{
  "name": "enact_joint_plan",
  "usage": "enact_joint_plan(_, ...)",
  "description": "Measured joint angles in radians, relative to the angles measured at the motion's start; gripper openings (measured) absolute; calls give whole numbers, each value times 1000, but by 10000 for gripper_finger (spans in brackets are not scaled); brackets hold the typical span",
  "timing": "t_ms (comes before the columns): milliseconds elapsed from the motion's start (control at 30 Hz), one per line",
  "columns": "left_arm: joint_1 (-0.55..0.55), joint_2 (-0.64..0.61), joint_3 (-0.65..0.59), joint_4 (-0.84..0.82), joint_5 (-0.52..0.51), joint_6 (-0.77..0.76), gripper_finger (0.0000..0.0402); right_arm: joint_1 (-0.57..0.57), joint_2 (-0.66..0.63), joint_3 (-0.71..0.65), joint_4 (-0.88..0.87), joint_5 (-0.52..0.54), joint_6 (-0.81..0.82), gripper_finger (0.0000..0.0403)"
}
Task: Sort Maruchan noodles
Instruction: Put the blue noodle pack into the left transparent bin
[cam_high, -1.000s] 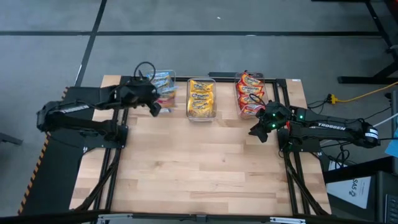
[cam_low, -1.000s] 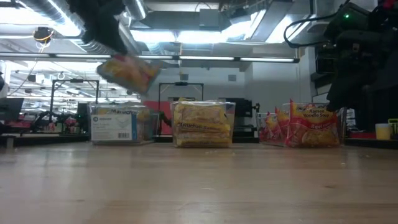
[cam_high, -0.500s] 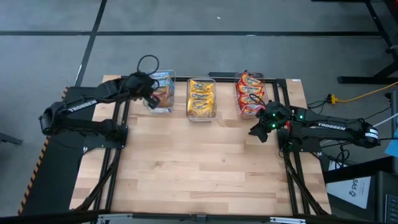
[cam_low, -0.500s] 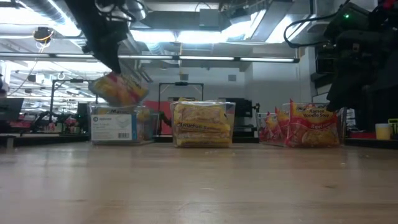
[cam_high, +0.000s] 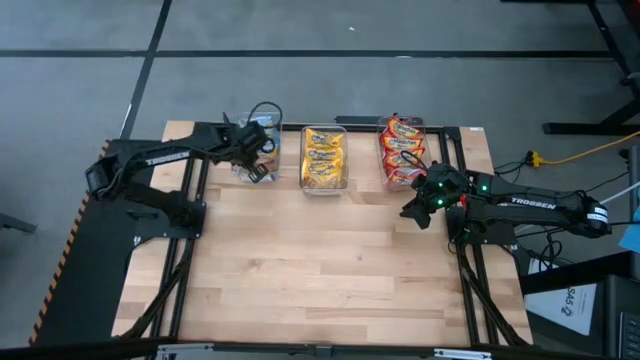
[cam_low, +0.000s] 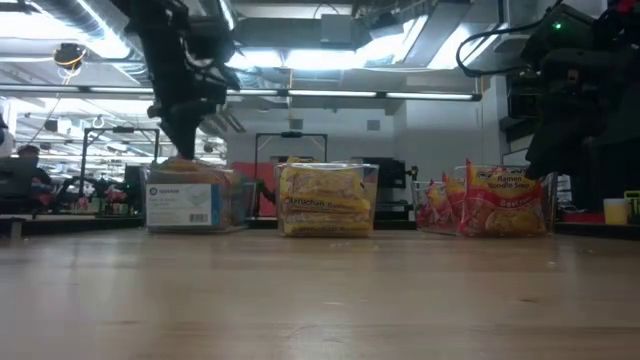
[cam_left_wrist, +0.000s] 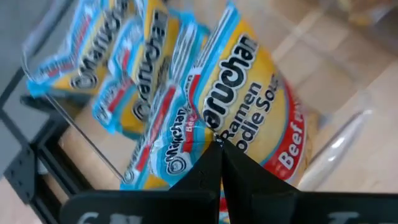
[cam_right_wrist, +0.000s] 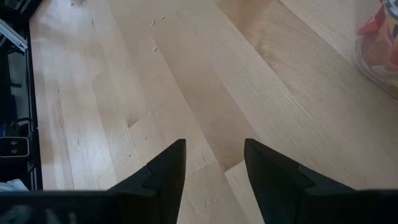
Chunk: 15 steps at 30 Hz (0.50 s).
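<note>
blue-trimmed maruchan packet (cam_left_wrist: 249, 118) pinched at its edge by the left gripper (cam_left_wrist: 219, 163), fingers closed tight on the wrapper, right over the leftmost clear bin (cam_high: 262, 150) among other blue packets (cam_left_wrist: 118, 68). yellow packets (cam_high: 324, 157) stacked in the middle bin, red packets (cam_high: 401, 148) in the rightmost one. right gripper (cam_right_wrist: 214, 165) parked low over bare wooden table (cam_high: 320, 260) near the red bin, fingers spread apart, holding nothing.

High cam looks straight down on whole table (cam_high: 330, 260), low cam level from its near edge toward bins (cam_low: 327, 199) both share, wrist cams close: left over packets (cam_left_wrist: 186, 99), right over bare wood.
</note>
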Motion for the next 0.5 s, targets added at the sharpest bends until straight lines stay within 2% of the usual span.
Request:
enact_joint_plan(267,0,59,1,-78,-57,-17,0,0,0,0,0,0,0,167)
enact_joint_plan(433,0,75,1,-88,56,-22,0,0,0,0,-1,0,0,167)
enact_joint_plan(500,-3,78,1,-87,71,-31,1,0,0,0,-1,-1,0,167)
